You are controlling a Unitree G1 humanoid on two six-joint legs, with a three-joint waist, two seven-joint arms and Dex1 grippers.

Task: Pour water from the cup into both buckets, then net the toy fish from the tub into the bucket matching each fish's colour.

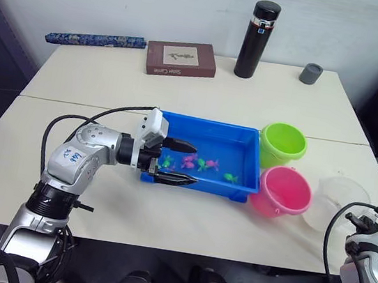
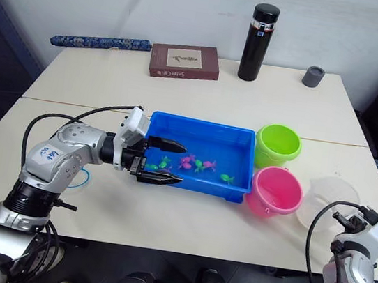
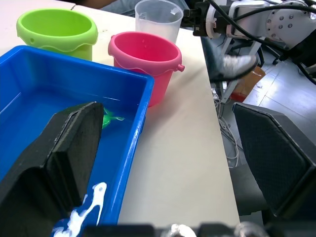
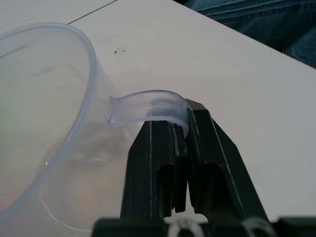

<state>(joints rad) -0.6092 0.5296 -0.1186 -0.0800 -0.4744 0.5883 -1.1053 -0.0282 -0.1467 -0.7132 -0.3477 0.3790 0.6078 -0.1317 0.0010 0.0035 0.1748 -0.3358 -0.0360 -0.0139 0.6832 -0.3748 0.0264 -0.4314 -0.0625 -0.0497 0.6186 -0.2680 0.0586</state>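
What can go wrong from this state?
1. The right gripper has its jaws shut on the cup's handle only; the cup may swing or slip when lifted.
2. The cup stands close beside the pink bucket, so a tilt could knock it.
3. The left gripper, jaws open, hovers above the tub and could knock its wall if lowered.

The right gripper point(image 4: 186, 116) rises from the bottom edge with its two black fingers point(image 4: 153, 163) pressed close together, their tips closed on the curved handle of the clear cup point(image 4: 59, 123). The cup stands upright on the pale surface point(image 4: 232, 64), its round rim sweeping off past the frame edge and its see-through wall letting the surface show through. Beyond the far corner of the surface lies blue denim cloth point(image 4: 266, 24).
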